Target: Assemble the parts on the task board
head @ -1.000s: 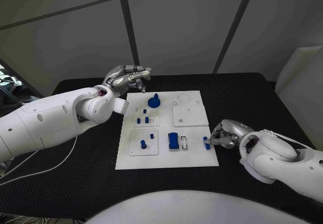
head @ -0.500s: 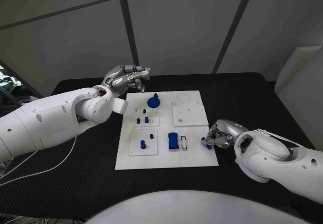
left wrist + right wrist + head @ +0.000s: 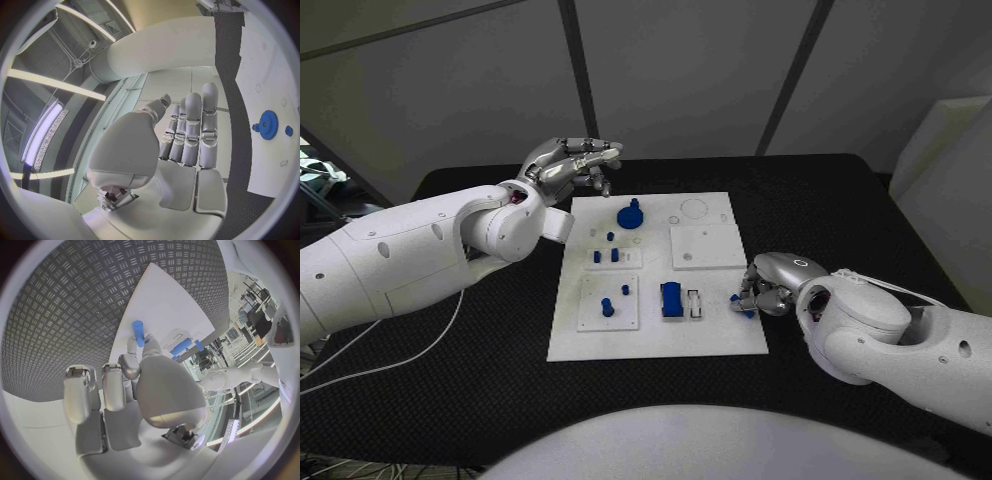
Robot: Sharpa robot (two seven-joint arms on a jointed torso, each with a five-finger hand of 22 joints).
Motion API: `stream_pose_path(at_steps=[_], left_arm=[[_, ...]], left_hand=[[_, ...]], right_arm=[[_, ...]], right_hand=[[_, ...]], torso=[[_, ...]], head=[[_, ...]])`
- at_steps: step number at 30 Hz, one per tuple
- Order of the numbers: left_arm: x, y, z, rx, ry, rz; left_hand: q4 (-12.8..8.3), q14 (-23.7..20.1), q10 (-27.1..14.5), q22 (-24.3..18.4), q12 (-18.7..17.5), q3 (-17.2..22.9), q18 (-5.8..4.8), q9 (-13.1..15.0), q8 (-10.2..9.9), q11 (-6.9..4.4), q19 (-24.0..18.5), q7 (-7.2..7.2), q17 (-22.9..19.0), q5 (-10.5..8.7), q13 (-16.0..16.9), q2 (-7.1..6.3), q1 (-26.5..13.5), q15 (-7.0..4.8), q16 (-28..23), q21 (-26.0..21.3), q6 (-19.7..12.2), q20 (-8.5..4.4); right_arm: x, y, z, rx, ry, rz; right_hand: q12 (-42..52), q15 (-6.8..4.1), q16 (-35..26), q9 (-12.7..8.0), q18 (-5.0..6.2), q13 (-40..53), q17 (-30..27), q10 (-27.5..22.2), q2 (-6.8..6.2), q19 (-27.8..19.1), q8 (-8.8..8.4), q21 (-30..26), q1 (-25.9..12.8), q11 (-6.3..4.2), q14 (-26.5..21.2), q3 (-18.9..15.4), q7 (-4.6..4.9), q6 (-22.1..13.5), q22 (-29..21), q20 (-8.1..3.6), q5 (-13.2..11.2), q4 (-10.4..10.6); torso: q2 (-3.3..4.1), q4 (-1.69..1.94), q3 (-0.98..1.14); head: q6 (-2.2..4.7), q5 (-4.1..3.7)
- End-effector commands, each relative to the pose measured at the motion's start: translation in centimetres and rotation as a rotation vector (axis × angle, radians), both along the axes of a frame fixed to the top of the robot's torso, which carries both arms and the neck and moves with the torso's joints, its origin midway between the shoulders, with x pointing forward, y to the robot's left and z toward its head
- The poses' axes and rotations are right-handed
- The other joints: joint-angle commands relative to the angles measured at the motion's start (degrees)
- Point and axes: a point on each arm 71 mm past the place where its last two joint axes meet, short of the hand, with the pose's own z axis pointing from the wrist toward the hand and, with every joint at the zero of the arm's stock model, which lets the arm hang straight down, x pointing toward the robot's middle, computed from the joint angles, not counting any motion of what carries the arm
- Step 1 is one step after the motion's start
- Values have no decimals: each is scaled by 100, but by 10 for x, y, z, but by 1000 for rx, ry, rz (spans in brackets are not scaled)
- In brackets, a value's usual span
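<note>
One blue peg (image 3: 138, 333) upright, right hand (image 3: 772, 285) pinching

Matt white task board (image 3: 711, 335) lies on a ridged, diamond-patterned black table (image 3: 69, 310).

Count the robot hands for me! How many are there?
2. The left hand hovers past the far left corner of the task board, holding nothing I can see. The right hand sits at the board's right edge, fingers pinching a small blue part.
</note>
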Motion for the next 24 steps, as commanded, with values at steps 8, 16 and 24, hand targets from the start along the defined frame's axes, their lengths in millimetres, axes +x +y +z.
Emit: stream_pose_path(at_steps=[8,16,24], left_arm=[[0,0,1,-7,-1,-8],[0,0,1,-6,-1,-7],[0,0,1,-6,-1,-7]], left_hand=[[-1,-53,-48,-11,25,-42,-23,-1,31,17,7,19,-10,21,-13,23,32,-1,23,-42,-47,28],[-1,-53,-48,-11,25,-42,-23,-1,31,17,7,19,-10,21,-13,23,32,-1,23,-42,-47,28],[1,-55,-51,-11,26,-44,-23,-2,34,17,6,19,-12,21,-16,25,32,0,24,-44,-51,29]], right_arm=[[-8,-2,-19,-307,61,124],[-8,2,-17,-259,39,110],[-11,2,-15,-49,93,0]], right_hand=[[-187,36,-5,-90,-40,-120,61,-193,86,382,-230,-66,290,53,275,120,88,-176,1206,23,-284,-216],[-55,2,-5,-74,-51,-25,72,-108,217,411,-189,-32,397,3,282,299,27,-35,1244,7,-94,-282],[107,-84,18,-76,-80,101,115,25,422,481,-179,60,696,-91,300,778,-69,108,1344,-79,32,-447]], torso=[[-1,2,1],[-1,2,4],[1,-6,10]], head=[[-14,2],[-14,16],[-14,46]])
